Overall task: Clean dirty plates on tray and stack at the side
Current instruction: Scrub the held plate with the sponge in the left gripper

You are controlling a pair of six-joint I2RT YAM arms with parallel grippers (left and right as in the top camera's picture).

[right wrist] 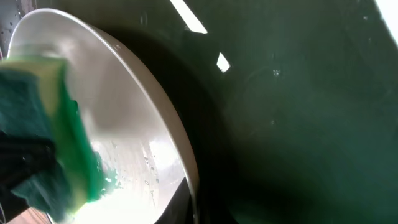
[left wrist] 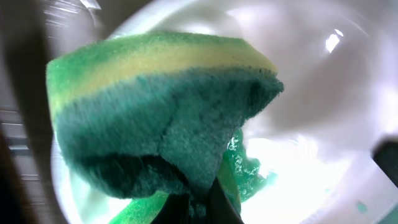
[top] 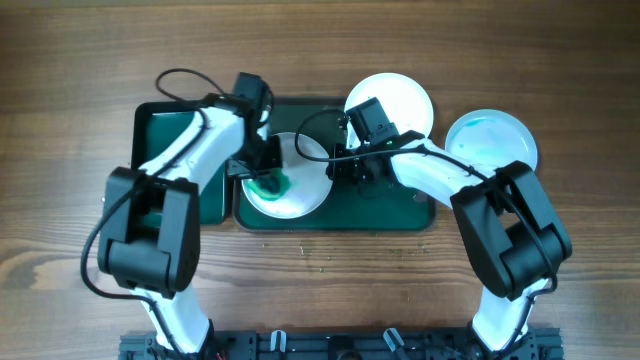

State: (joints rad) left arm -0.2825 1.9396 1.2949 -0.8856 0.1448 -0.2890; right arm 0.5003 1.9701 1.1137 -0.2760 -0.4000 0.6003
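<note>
A white plate (top: 300, 170) lies on the left part of the large dark green tray (top: 400, 205). It carries a teal-green smear (top: 270, 186). My left gripper (top: 262, 178) is shut on a green and yellow sponge (left wrist: 161, 106) and presses it onto the plate (left wrist: 311, 93). My right gripper (top: 340, 168) is shut on the plate's right rim (right wrist: 186, 168), with the sponge (right wrist: 43, 137) across from it. A second white plate (top: 392, 100) sits at the tray's far right corner. A third plate (top: 490, 140), tinted bluish, lies on the table to the right.
A smaller green tray (top: 165, 120) stands to the left of the large one, under my left arm. The wooden table (top: 80, 100) surrounds both trays. Green foam (left wrist: 249, 174) lies wet on the plate below the sponge.
</note>
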